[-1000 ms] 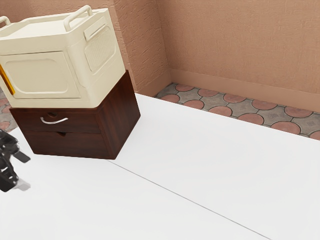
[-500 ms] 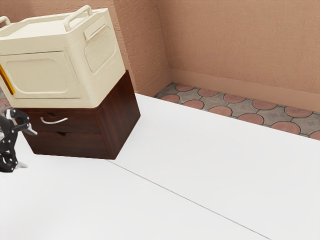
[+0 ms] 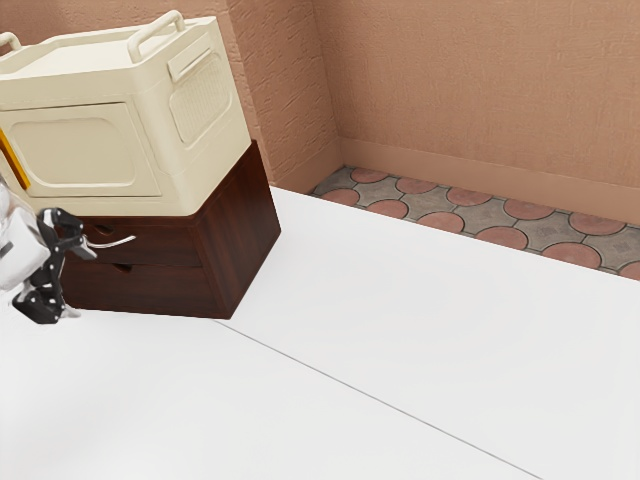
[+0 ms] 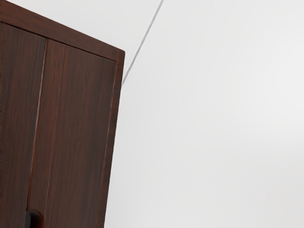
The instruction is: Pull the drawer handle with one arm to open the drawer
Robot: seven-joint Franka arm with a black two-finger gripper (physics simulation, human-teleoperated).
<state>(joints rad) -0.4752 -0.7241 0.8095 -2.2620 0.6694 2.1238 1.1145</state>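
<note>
Exterior view, at far left: orange strip (image 3: 14,160) on the front of a cream box (image 3: 85,150), partly cropped, front panel shut, contents hidden. Lower, white arm (image 3: 20,245), cut off by the frame, with black fingers (image 3: 86,248) spread open beside the silver drawer handle (image 3: 118,243). Handle's left end partly covered by the upper fingertip, contact impossible to tell. Beneath the box, dark wood cabinet (image 3: 240,230) with handle mounted on the upper drawer (image 3: 168,241); lower drawer (image 3: 160,285) notched at its top edge, both closed, insides out of sight. Farther right, white counter (image 3: 400,350), then patterned floor (image 3: 440,222) and tan wall (image 3: 480,90). Wrist view: cabinet front, cropped, with dark notch (image 4: 33,219) only partly visible.
</note>
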